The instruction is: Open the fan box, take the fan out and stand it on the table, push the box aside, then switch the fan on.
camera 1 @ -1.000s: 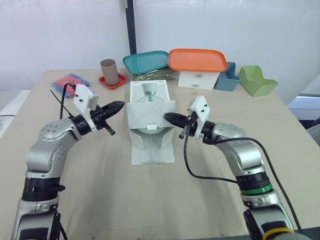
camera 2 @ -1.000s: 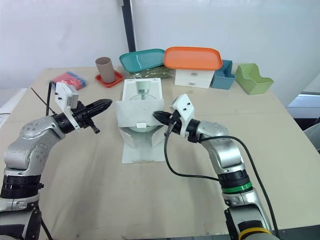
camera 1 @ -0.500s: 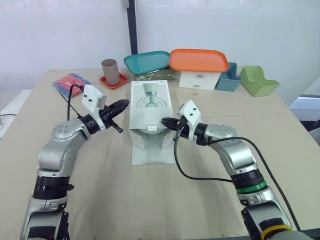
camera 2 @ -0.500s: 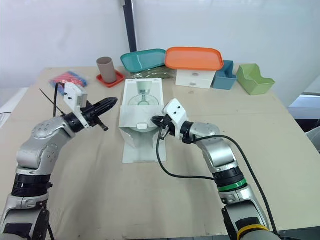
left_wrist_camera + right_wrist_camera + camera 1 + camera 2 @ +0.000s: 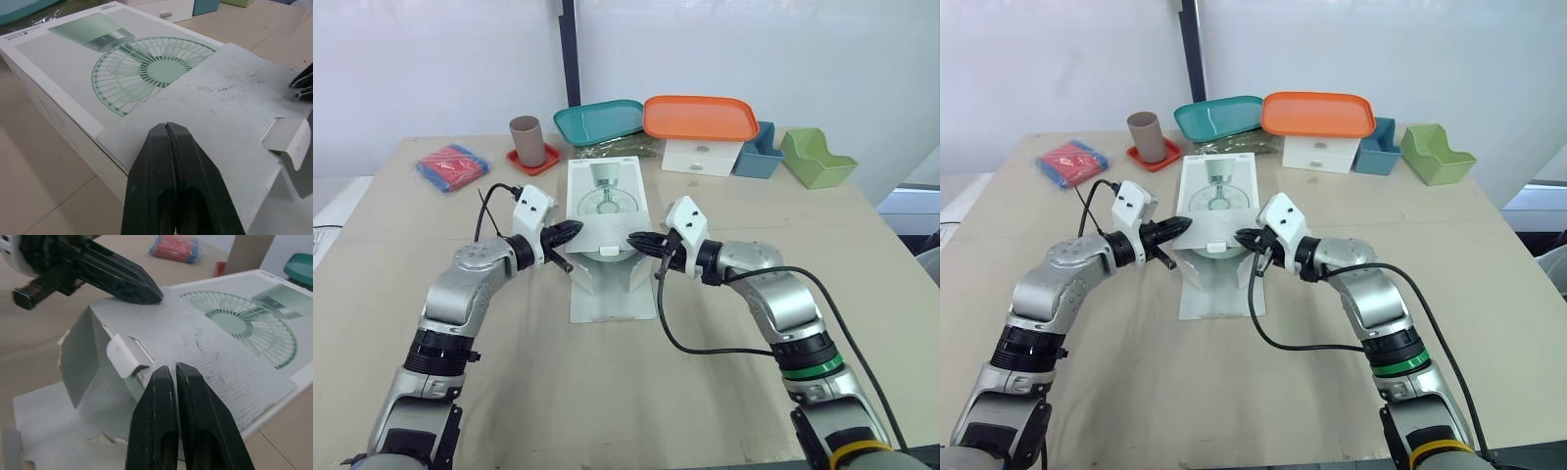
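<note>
**Both grippers at the folded-back flap of the fan box**

Far left of the fan box (image 5: 607, 196), toward its back: red-and-blue packet (image 5: 453, 164), near the edge of the table (image 5: 705, 352). Back-left of the box: brown cup (image 5: 525, 139), upright on a red saucer (image 5: 534, 162). Along the box's left long edge the table is bare out to the table edge.

Left gripper (image 5: 574, 229): fingers pressed together, nothing between them. Its tip touches the left corner of the end flap (image 5: 230, 98).

The flap is folded back over the box's printed top and covers the near part of the fan picture. A bent tuck tab (image 5: 121, 355) sits at its free edge. The box lies flat with its opened end toward the robot. A second flap (image 5: 612, 289) lies flat on the table in front of that end. Contents of the box: cannot tell.

Right gripper (image 5: 634, 239): fingers closed together, empty. Its tip is at the flap's free edge, just beside the tab; contact unclear.

Behind the box: teal tray (image 5: 599, 120) and a green packet (image 5: 619, 149) just beyond the box's far edge. Back-right: orange tray (image 5: 700, 117) over a white drawer unit (image 5: 698, 157), then a blue bin (image 5: 756, 153) and a green bin (image 5: 817, 159). Along the box's right long edge the table is bare out to the table edge.
</note>
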Robot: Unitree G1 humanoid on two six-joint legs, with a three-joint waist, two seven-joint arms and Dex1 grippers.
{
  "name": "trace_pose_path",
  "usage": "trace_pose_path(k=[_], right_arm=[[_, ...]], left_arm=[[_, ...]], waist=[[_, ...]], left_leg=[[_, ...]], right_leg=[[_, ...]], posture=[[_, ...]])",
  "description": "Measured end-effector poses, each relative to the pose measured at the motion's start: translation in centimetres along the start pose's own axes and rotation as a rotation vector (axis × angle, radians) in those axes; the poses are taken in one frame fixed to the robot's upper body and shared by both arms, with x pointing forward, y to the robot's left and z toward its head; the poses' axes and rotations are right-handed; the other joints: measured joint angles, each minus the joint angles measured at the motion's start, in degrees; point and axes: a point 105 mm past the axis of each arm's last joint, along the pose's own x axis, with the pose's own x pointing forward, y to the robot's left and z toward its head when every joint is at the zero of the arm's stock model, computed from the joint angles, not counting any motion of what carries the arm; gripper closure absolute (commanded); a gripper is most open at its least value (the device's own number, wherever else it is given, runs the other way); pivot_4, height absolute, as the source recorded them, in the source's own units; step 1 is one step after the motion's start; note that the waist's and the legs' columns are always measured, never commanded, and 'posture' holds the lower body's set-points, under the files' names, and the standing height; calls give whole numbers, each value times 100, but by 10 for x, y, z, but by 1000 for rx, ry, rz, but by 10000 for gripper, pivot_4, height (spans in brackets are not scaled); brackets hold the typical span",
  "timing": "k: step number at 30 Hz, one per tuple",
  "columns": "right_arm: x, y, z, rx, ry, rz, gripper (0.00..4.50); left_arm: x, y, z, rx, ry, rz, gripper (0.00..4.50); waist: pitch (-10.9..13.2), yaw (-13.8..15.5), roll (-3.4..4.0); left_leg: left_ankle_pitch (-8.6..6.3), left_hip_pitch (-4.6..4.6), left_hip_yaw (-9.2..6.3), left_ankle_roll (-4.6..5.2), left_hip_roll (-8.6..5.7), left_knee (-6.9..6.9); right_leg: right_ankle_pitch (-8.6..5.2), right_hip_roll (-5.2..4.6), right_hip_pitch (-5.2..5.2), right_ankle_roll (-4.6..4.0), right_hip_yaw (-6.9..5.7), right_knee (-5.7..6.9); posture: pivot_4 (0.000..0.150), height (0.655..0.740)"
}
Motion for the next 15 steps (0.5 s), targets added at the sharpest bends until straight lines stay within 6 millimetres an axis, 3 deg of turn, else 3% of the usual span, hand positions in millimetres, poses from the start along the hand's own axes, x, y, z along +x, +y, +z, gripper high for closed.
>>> trace_pose_path(k=[4,8,15], right_arm=[[4,20,5,8,17,64,43288],[7,31,-11,59,73,73,43288],[-9,29,-24,66,174,63,43288]], left_arm=[[1,1,0,-2,2,4,45000],[1,2,0,1,3,5,45000],[1,1,0,-1,3,5,45000]], waist=[[-1,1,-1],[-1,6,-1],[-1,8,-1]], left_leg=[[1,0,-2,-1,0,0],[1,0,-3,-2,-1,0],[0,0,-4,-1,-2,0]], right_leg=[[0,0,1,0,0,0],[0,-2,1,0,0,0],[0,-2,2,1,-2,-1]], posture=[[1500,7400],[1500,7400],[1500,7400]])
